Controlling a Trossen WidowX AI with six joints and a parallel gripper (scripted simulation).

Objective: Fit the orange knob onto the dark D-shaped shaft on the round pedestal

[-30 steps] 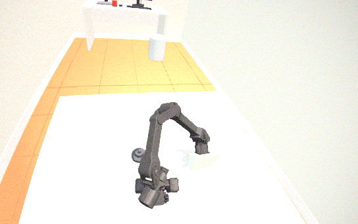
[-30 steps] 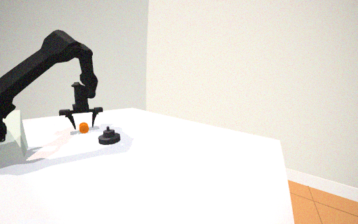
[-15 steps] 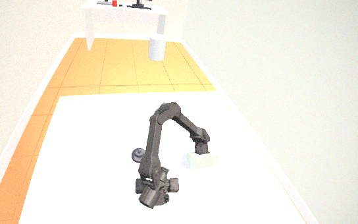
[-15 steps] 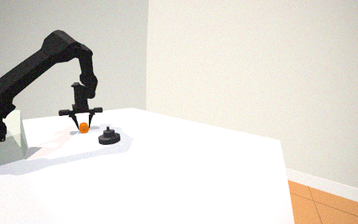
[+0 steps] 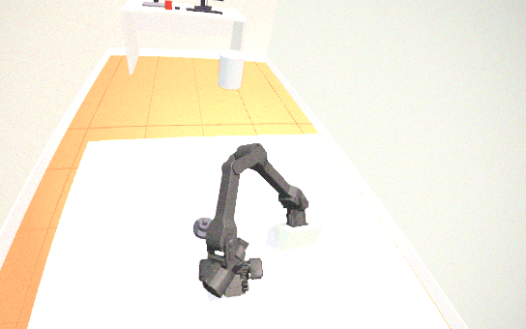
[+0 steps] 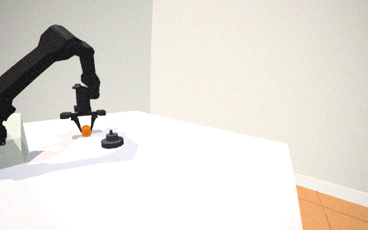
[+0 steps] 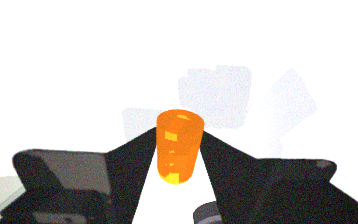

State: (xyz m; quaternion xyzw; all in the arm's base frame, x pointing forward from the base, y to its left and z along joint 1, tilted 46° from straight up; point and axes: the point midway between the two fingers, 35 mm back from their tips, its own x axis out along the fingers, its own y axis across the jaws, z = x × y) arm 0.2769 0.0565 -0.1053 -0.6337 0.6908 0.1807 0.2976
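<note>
Knob (image 6: 86,130) (image 7: 179,145) is pinched sideways by the gripper (image 5: 233,284) (image 6: 86,130) (image 7: 178,134); straight lifting is advised before the pedestal (image 5: 198,228) (image 6: 112,143) (image 7: 206,213), at wrist-view five o'clock, is approached.

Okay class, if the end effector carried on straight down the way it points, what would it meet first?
Probably the white table top, just below the end effector and its orange knob; the remaining gap is unclear.

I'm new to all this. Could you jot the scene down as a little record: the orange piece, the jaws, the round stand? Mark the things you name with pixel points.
orange knob: lying on its side (image 6: 86,130) (image 7: 179,145)
jaws: closed on the orange knob, one finger on each side
round pedestal: dark, on the white table (image 6: 203,176), beside the knob, not under it
shaft: upright on the pedestal, bare
knob fitted: no
</note>
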